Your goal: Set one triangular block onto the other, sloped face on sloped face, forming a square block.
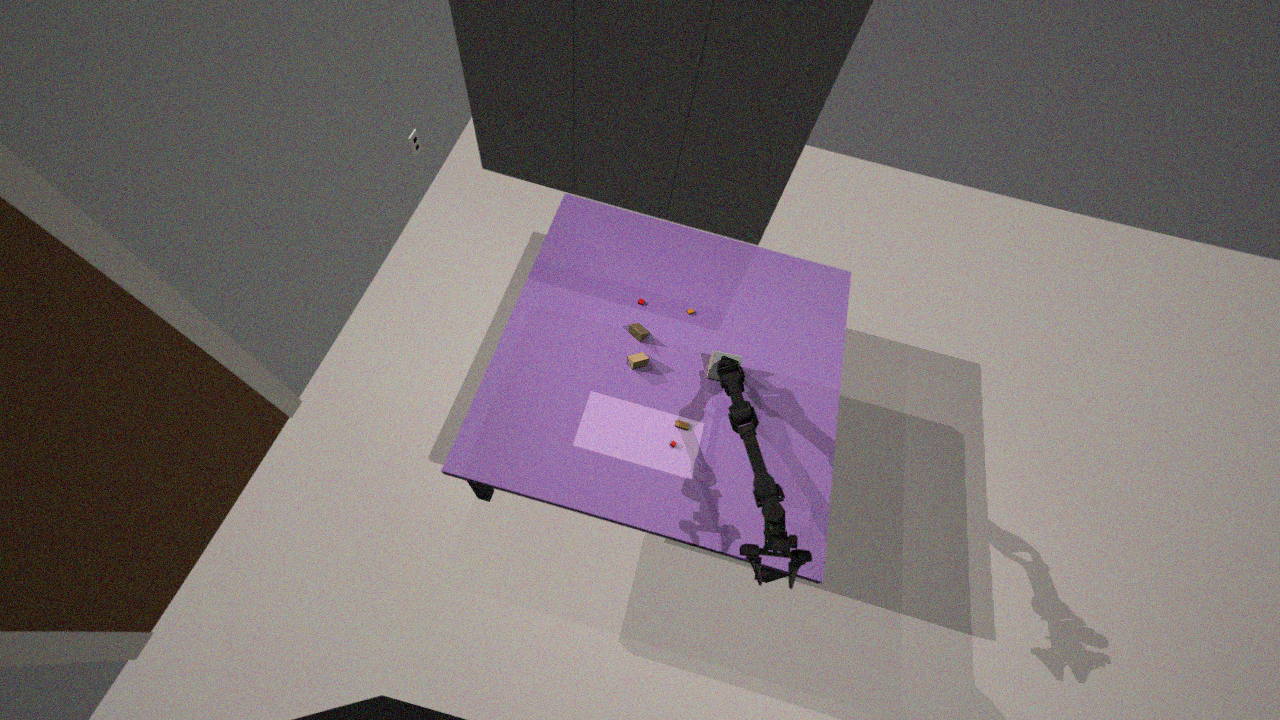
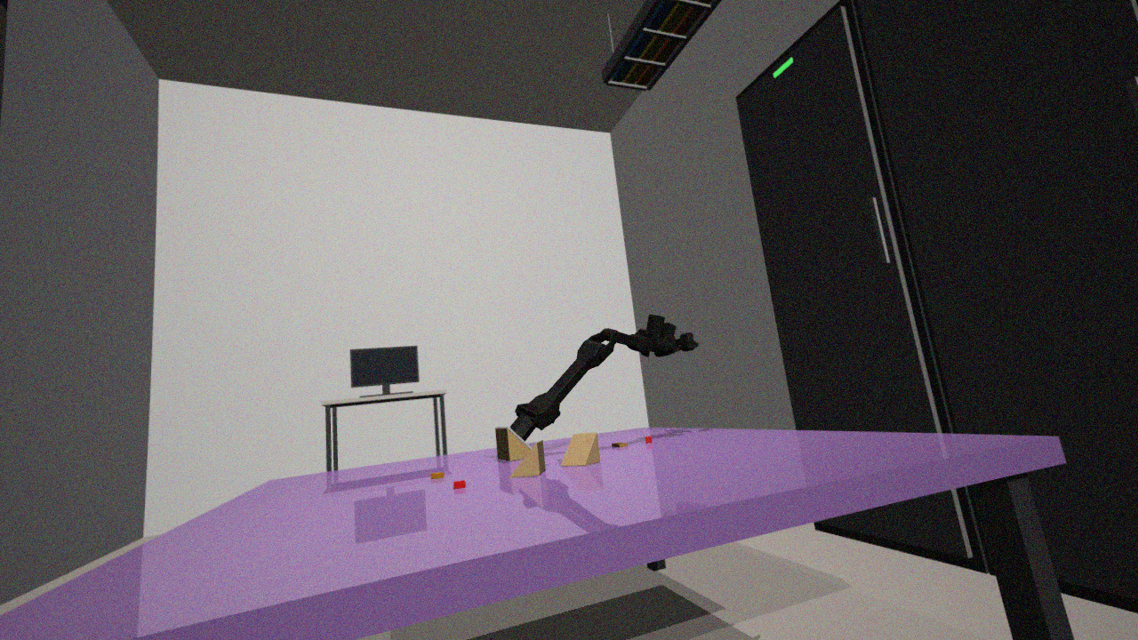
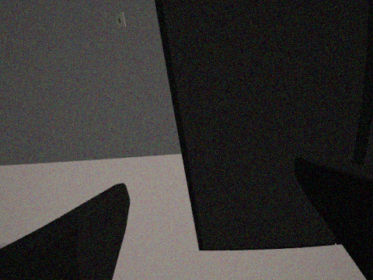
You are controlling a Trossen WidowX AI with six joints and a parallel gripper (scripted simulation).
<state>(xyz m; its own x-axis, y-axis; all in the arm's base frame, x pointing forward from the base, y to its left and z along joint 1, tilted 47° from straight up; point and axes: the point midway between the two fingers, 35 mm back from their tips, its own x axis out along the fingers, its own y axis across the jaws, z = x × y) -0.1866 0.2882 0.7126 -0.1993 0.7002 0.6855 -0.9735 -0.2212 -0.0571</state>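
Observation:
One triangular block (image 1: 638,332) (image 2: 531,464) stands on the table, its triangular end facing the exterior camera. The other triangular block (image 1: 637,360) (image 2: 580,450) stands a short way off, apart from it, with a lit tan face. My gripper (image 1: 776,583) (image 2: 689,342) (image 3: 211,180) is open, with nothing between its fingers. It is high up, out past the table edge at the bottom of the top view, far from both blocks. The wrist view shows only the fingers, floor, wall and a dark cabinet.
On the purple table (image 1: 537,376) (image 2: 318,572), a pale wedge-like piece (image 2: 515,448) is at the arm's base, partly covered. Small red (image 1: 640,301) and orange (image 1: 690,311) pieces lie near the blocks. A brown piece (image 1: 682,424) and another red piece (image 1: 673,444) lie toward the gripper's side.

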